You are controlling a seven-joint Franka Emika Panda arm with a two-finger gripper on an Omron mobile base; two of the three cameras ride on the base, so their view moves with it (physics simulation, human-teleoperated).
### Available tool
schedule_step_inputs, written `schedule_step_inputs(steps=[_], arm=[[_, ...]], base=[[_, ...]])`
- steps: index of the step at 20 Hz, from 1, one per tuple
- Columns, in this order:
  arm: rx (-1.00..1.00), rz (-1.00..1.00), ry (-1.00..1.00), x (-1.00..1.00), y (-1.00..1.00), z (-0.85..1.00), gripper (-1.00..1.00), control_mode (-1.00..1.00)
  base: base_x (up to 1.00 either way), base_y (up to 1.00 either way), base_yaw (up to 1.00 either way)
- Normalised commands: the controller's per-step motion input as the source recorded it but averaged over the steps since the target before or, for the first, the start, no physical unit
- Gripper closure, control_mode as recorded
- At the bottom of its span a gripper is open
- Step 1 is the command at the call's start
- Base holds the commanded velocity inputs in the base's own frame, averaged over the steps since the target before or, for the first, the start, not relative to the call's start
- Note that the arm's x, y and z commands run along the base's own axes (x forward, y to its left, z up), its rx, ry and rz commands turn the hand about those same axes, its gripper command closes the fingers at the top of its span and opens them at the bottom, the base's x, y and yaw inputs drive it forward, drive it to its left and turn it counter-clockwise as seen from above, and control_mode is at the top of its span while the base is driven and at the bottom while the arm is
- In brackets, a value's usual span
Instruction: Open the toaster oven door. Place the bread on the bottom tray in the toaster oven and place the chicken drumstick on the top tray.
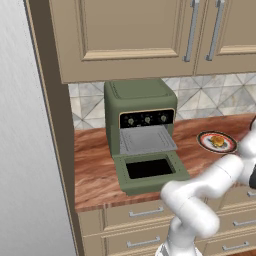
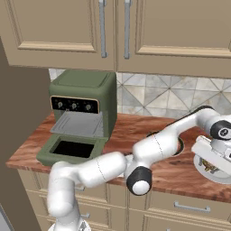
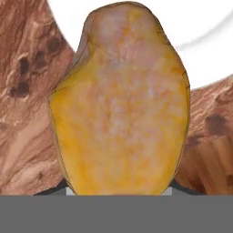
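- The toaster oven (image 1: 140, 107) stands at the left of the wooden counter (image 1: 92, 170), back against the tiled wall beneath the beige upper cabinets (image 1: 125, 35).
- The toaster oven door (image 1: 150, 170) is folded down flat onto the counter in front of the oven, its dark window facing up; a grey tray (image 1: 146, 140) shows in the open mouth just under the black strip of knobs.
- To the right of the oven, well apart from it, a plate (image 1: 216, 142) lies on the counter with golden-brown food on it; bread and drumstick cannot be told apart in the left base view.
- In the right base view the white arm reaches right across the counter and its hand hangs over another, white plate farther right.
- The end effector (image 3: 119, 193) is closed partway on a golden, pale-mottled food piece (image 3: 120, 113), probably the chicken drumstick, with the plate's white rim (image 3: 205, 36) and wood grain behind it.
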Motion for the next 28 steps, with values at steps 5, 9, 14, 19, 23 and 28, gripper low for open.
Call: schedule_step_inputs(steps=[5, 9, 14, 19, 23, 28], arm=[[0.49, 0.25, 0.17, -0.3, 0.35, 0.78, 1.0, -1.0], [0.47, 0.28, 0.16, -0.4, 0.42, 0.59, 1.0, -1.0], [0.43, 0.42, 0.12, -0.59, 0.86, -0.06, 1.0, -1.0], [0.14, 0.51, -0.03, -0.6, 1.0, 0.04, 1.0, -1.0], [0.0, 0.57, -0.22, -0.09, 1.0, 0.51, 1.0, -1.0], [0.0, 0.57, -0.25, -0.1, 1.0, 0.58, 1.0, -1.0]], base=[[0.0, 0.0, 0.0], [0.0, 0.0, 0.0], [0.0, 0.0, 0.0], [0.0, 0.0, 0.0], [0.0, 0.0, 0.0], [0.0, 0.0, 0.0]])
